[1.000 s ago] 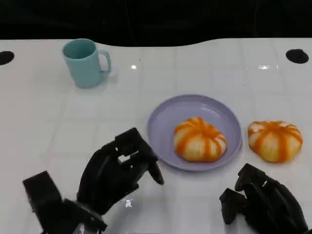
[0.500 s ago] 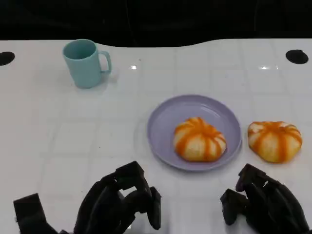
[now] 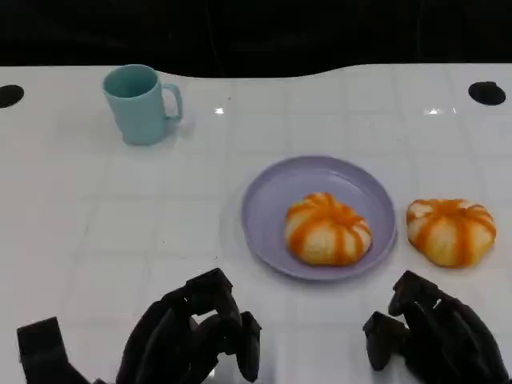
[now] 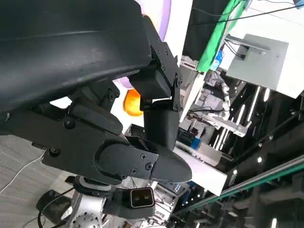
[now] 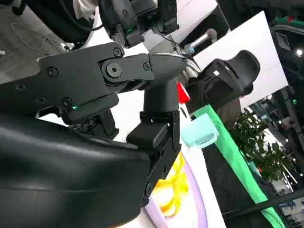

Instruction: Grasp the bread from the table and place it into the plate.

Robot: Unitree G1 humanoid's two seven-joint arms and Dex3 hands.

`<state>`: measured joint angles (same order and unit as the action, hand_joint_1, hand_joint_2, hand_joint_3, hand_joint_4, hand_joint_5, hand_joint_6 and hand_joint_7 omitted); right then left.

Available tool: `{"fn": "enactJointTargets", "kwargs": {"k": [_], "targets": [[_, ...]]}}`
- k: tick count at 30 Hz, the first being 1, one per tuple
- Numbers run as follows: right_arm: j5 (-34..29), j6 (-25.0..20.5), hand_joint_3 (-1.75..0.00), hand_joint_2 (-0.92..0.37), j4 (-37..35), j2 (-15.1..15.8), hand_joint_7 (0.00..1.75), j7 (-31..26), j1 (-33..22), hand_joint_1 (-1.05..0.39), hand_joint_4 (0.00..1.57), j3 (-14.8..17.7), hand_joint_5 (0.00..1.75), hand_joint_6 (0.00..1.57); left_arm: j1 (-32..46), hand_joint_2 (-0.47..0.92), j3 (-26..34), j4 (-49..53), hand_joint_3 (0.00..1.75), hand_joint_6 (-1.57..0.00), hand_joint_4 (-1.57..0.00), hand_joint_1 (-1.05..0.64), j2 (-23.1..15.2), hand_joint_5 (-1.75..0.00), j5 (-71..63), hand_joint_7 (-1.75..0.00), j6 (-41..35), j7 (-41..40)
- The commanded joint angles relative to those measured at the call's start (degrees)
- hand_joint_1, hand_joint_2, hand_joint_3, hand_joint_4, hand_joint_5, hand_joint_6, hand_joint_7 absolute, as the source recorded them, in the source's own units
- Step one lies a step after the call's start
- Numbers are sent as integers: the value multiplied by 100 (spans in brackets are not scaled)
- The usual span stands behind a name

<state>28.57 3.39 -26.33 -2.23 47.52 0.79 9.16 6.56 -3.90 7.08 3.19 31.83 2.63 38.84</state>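
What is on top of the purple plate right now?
One orange-striped bread bun sits on the purple plate, toward its right side. The plate surface beneath the bun is covered. A second bun lies on the table beside it.

White tiled table [image 3: 96,232], dark backdrop [image 3: 256,32]

Plate [image 3: 264,210] sits centre-right on table [image 3: 96,224]. One bread [image 3: 327,229] lies in the plate; second bread [image 3: 450,230] on the table just right of it. Mug [image 3: 140,104] far left, behind. Left hand [image 3: 192,336] and right hand [image 3: 432,336] at near edge.
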Motion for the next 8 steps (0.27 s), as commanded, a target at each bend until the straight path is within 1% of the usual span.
{"fn": "enactJointTargets", "kwargs": {"k": [1,4,8], "targets": [[9,77,-23,-92,-50,83,143,-9,22,-55,77,78,170,68,-65,92,104,95,17,-81,-91,-76,-13,-172,41,-146,-38,152],[12,125,-24,-92,-99,85,143,49,41,-55,76,91,169,67,-107,92,163,119,13,-84,-93,-77,26,-169,59,-140,-104,147],[31,162,-24,-92,-214,87,143,130,102,-55,76,120,169,67,-145,92,210,196,12,-86,-94,-78,49,-169,-17,-138,-20,177]]}}
